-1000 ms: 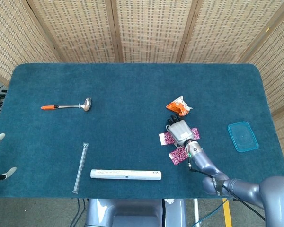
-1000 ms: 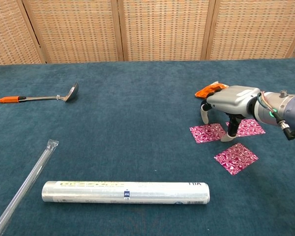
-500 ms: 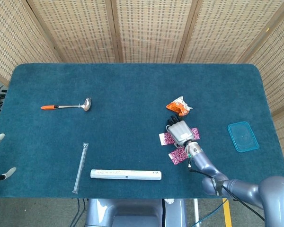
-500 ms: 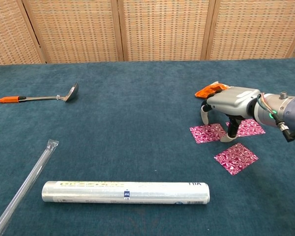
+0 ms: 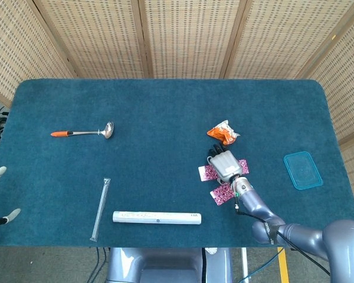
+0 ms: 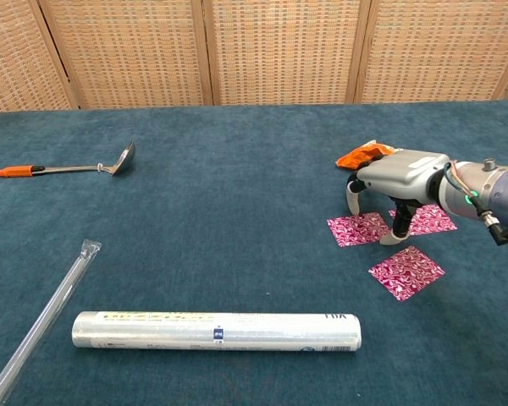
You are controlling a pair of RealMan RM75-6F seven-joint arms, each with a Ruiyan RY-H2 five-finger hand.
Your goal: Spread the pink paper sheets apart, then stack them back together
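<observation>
Barely moved over the last second, right hand arched fingers-apart, gripping nothing, above three spread pink patterned paper sheets, so restacking not yet begun.

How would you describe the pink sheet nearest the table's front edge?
Find the robot's right hand on the blue table. Three pink sheets lie near it. This sheet lies alone nearest the front edge, turned like a diamond, clear of the fingers.
</observation>
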